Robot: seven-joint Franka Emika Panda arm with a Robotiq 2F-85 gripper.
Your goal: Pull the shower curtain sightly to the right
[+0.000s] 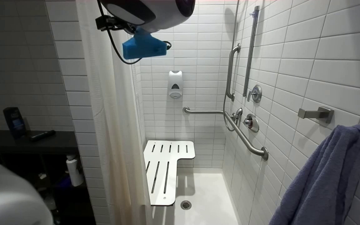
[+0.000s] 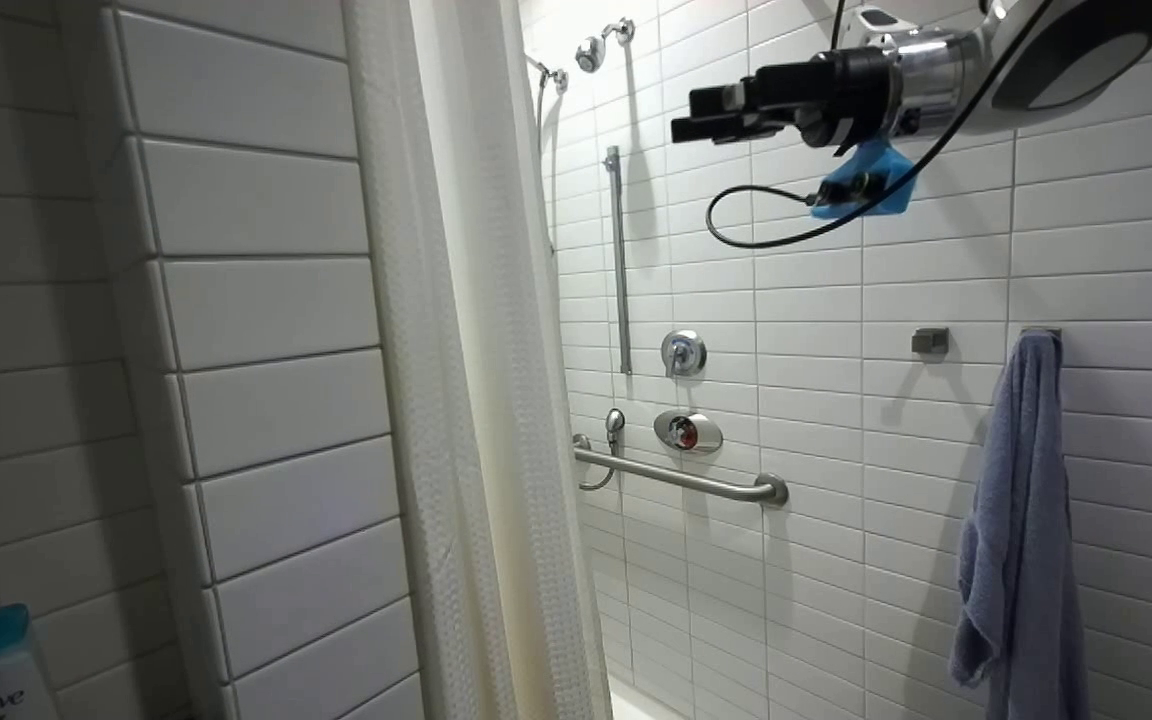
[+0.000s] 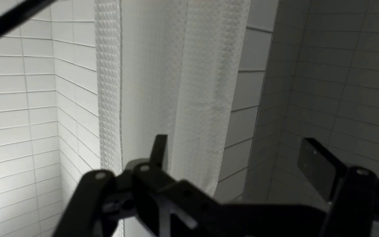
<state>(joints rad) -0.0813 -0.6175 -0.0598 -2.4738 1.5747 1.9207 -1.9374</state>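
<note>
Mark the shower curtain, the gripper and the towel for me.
Shower curtain [image 2: 476, 360], in an exterior view: middle of its visible folds.
Gripper [image 3: 238, 158], in the wrist view: midway between its spread fingertips.
Towel [image 1: 323, 178], in an exterior view: middle of its hanging cloth.

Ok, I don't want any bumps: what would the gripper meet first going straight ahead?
Likely the shower curtain: in the wrist view, one finger of the open gripper overlaps it. The white tiled wall shows between the fingers, and depth is unclear.

Claw nearly level, fingers wide apart
</note>
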